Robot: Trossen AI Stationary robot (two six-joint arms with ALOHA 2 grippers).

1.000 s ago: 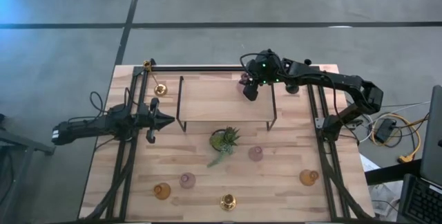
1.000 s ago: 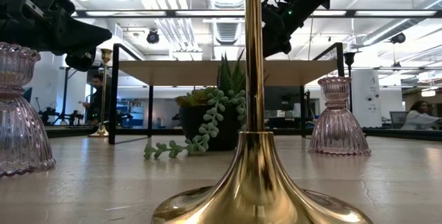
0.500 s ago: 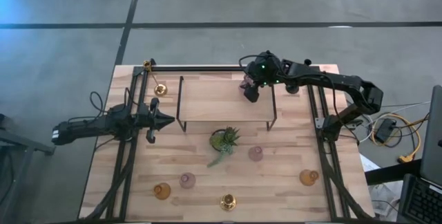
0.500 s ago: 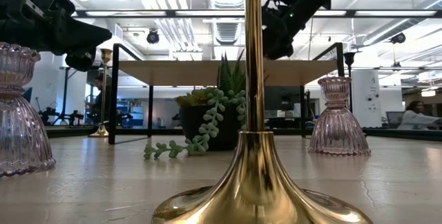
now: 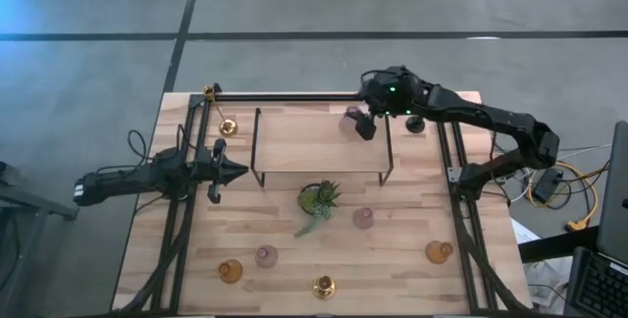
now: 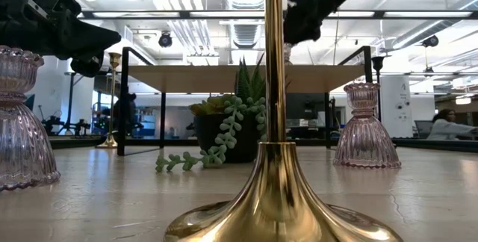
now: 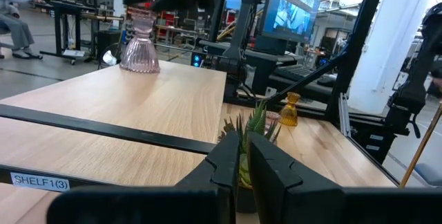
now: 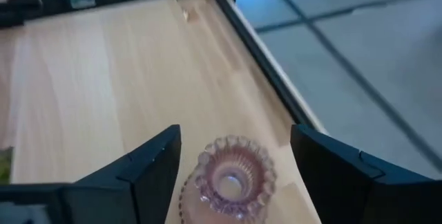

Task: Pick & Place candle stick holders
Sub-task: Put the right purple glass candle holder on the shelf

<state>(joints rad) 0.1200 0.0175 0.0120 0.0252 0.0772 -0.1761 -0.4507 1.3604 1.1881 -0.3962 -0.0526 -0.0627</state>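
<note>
Ribbed pale pink holder on pale wood shelf (black-edged).

High view straight down over whole table, low view at tabletop level, brass holder right at lens, left wrist cam level across shelf, right wrist cam steeply down on pink holder, also visible in left wrist cam

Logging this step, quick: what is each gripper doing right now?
Left gripper: shut, holding nothing.
Right gripper: open above the pink candle holder on the shelf.
</note>
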